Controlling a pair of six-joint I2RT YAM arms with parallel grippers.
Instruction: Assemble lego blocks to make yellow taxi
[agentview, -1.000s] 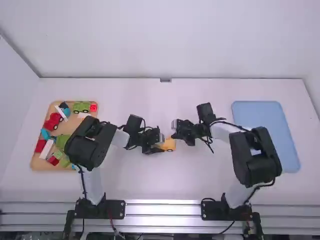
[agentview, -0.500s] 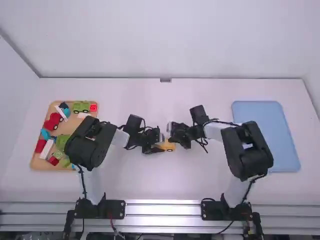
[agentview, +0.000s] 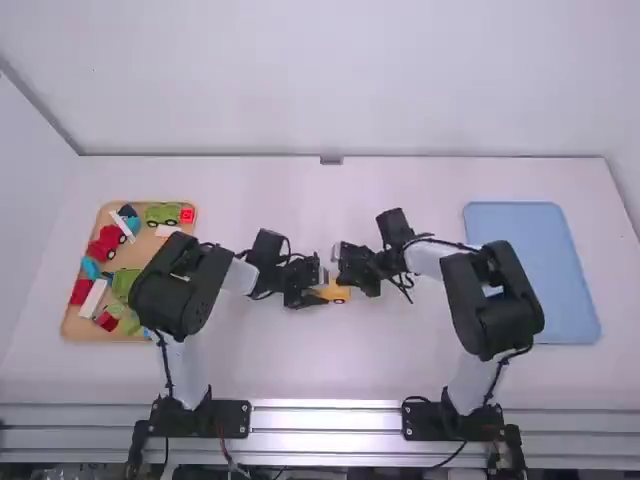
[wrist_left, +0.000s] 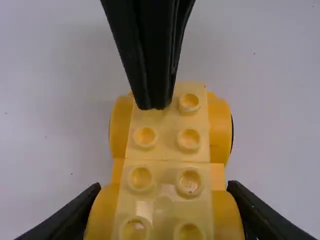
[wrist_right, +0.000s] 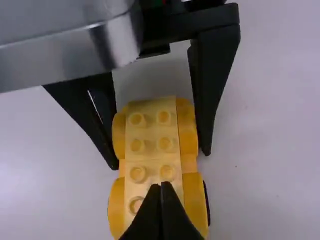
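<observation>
The left arm (agentview: 205, 275) rises from the near edge left of the middle, folds at its bulky black elbow (agentview: 170, 290) beside the wooden tray (agentview: 70, 325), then stretches right and slopes down to the middle of the tabletop (agentview: 300, 360). Its gripper, the left gripper (agentview: 318, 289), sits low, its fingers astride the left end of the yellow car (agentview: 340, 294), pinching it by the sides.

The right arm (agentview: 475, 285) stands right of the middle, leans up and away, and bends sharply back to the left, its forearm reaching inward. The right gripper (agentview: 343, 268) hangs just on the far side of the car in the high view; in the left wrist view its fingers (wrist_left: 152, 65) are pressed together, tips pointing down over the studs at the car's right end. Whether the tips touch the studs, I cannot tell.

The car lies lengthwise between the two arms, studs up, with pale yellow plates running between rounded fenders.

In the tray at far left are a red car (agentview: 105, 242), a green car (agentview: 163, 214) and loose blocks; a blue tray (agentview: 530, 225) lies at right, partly behind the right arm.
</observation>
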